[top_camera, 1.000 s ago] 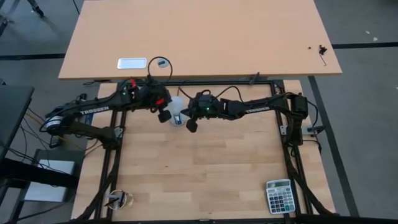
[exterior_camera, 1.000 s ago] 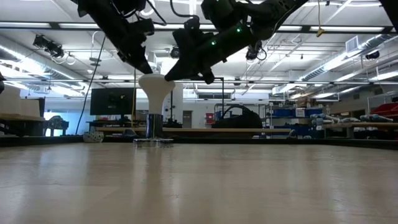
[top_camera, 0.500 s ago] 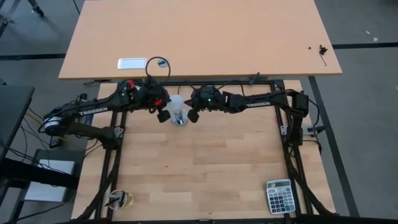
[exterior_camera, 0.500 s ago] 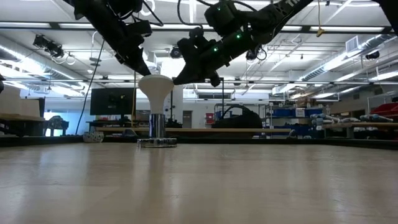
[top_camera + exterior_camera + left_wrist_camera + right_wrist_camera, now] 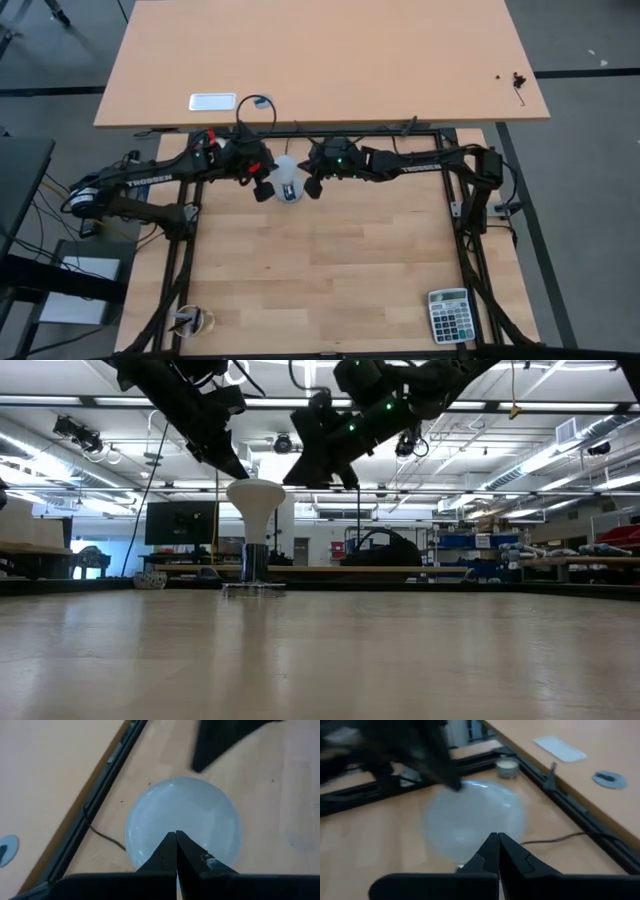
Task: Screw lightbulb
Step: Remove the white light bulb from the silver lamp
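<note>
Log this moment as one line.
lightbulb upright on socket | left gripper shut, above bulb | right gripper shut, above bulb

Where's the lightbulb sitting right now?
In the high view, the lightbulb stands upright near the table's far edge, left of centre, between the left gripper and the right gripper.

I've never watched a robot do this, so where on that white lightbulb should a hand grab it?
Probably around the rim of the wide round face, coming down from above. The lightbulb stands upright, face up, its narrow neck running down into the socket on the table, so the rim is the broadest free part and gives the best hold for turning.
</note>
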{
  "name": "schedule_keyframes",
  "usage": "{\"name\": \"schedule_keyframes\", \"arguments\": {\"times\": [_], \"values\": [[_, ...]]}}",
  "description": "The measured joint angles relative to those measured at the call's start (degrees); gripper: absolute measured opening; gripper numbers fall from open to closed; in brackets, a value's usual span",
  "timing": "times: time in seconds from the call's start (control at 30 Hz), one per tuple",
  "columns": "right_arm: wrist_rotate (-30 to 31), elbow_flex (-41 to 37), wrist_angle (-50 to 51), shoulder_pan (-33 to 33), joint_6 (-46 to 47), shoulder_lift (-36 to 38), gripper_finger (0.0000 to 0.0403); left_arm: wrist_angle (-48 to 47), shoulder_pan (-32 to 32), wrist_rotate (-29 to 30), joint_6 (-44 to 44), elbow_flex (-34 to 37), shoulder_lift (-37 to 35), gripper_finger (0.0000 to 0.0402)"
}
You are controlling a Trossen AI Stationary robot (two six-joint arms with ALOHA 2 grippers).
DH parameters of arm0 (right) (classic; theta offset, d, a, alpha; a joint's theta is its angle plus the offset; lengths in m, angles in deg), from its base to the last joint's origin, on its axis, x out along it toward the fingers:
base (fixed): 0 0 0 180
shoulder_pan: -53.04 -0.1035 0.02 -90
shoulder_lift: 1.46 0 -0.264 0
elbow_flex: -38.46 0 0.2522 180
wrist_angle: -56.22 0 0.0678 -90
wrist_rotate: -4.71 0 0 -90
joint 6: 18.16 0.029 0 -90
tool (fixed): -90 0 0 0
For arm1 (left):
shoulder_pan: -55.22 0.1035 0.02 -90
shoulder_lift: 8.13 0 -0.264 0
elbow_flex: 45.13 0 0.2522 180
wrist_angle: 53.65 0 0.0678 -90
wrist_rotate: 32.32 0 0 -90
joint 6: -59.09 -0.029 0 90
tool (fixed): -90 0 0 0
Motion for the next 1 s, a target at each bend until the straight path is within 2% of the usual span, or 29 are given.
{"name": "schedule_keyframes", "arguments": {"times": [0.2,0.57,1.0], "values": [[-4.06,0.00,-1.79,-1.95,-0.82,-0.13,0.0009,-1.25,0.20,1.87,-0.16,0.27,-2.90,0.0000],[-4.59,0.09,-5.66,-2.61,-1.33,-3.00,0.0009,0.39,0.83,2.68,-1.28,0.16,-0.34,0.0000],[-2.41,0.11,-4.47,-0.95,-1.29,-2.92,0.0009,-0.65,-0.35,2.15,0.16,0.07,-0.45,0.0000]]}}
